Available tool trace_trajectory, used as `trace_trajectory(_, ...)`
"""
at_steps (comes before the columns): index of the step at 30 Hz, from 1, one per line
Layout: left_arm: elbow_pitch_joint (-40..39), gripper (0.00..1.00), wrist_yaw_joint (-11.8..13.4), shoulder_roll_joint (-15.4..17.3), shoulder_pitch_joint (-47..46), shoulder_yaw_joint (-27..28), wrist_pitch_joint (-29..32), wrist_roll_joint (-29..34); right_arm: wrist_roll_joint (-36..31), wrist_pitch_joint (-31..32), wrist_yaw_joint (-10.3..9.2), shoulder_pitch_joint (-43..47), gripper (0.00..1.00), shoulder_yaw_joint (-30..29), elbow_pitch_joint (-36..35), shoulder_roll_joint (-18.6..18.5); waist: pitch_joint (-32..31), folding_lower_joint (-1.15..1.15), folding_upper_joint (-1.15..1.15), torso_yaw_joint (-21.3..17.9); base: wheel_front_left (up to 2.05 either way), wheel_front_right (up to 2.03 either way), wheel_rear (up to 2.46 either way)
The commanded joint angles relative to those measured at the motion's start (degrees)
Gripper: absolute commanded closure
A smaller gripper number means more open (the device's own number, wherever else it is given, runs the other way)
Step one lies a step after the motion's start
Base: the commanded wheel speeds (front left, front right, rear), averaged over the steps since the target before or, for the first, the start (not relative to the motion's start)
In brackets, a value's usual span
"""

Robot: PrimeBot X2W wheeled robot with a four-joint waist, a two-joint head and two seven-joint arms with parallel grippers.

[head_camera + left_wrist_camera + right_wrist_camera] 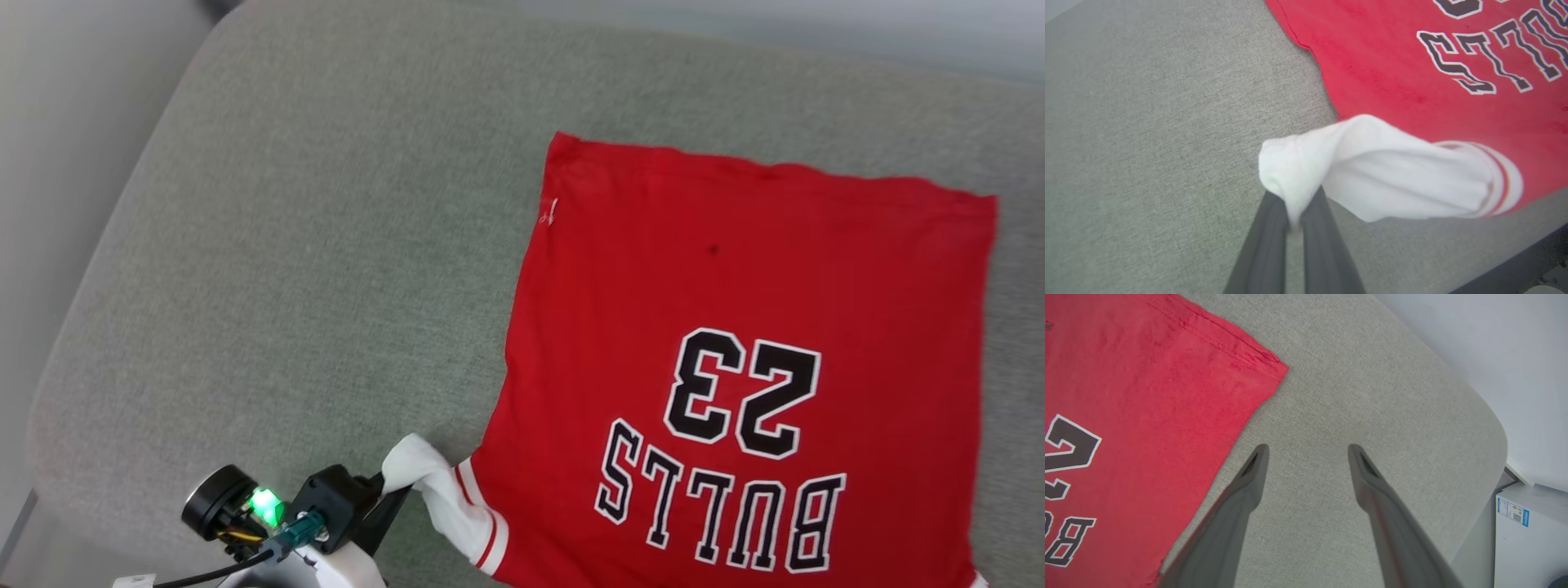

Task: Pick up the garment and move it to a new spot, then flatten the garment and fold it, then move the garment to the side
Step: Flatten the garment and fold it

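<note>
Now left hand [1293, 218] pinches garment [735, 269], seemingly by sleeve [1392, 179]; right hand [1306, 451] gapes empty

Between my left gripper's [1293, 220] jaws I can see the sleeve's [1372, 175] tip, and beside them the shirt's [735, 286] lettered end runs off frame.

the garment [735, 269] is bright red, black lettering [718, 490] outlined white, sleeve [1392, 183] white with red-and-white stripe trim. cushion [310, 245] is a plain speckly grey weave. right gripper [1306, 453] has dark grey fingers [1237, 510].
</note>
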Motion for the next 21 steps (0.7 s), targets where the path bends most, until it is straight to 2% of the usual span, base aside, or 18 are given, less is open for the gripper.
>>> trace_trajectory(1, -0.22, 1.0, 0.31, -1.12, -1.3, 0.55, -0.56, 0.42, -0.68, 2.45, -0.04, -2.84, 0.0, 0.19, 2.37, 0.95, 5.08, -0.01, 0.0, 3.87, 0.0, 0.0, 0.0)
trace_trajectory(6, -0.04, 1.0, -0.46, -3.34, -3.03, 0.91, -1.11, 0.9, -2.69, 4.26, -0.04, -6.1, 0.0, 1.12, 7.24, 2.51, 8.83, -0.01, 0.0, 5.69, 0.0, 0.0, 0.0)
trace_trajectory(16, 1.46, 1.0, -0.66, -4.98, -4.27, 0.94, -2.0, 1.91, -0.99, 1.81, -0.03, -0.33, 0.0, 5.68, 11.26, 3.85, 11.02, -0.01, 0.0, 6.88, 0.0, 0.0, 0.0)
trace_trajectory(17, 1.64, 1.0, -0.75, -5.04, -4.35, 0.93, -1.98, 1.87, -0.91, 1.62, -0.03, -0.33, 0.88, 6.0, 11.33, 3.73, 10.96, -0.01, 0.0, 6.84, 0.0, 0.0, 0.0)
trace_trajectory(18, 1.8, 1.0, -0.84, -5.07, -4.39, 0.93, -1.97, 1.81, -0.62, 1.13, -0.03, -0.58, 1.0, 6.07, 11.42, 3.73, 10.8, -0.01, 0.0, 6.77, 0.0, 0.0, 0.0)
trace_trajectory(21, 2.24, 1.0, -1.1, -5.0, -4.08, 0.88, -2.11, 1.45, -0.59, -0.45, -0.04, -1.68, 1.0, 5.97, 11.79, 3.81, 9.75, -0.01, 0.0, 6.34, 0.0, 0.0, 0.0)
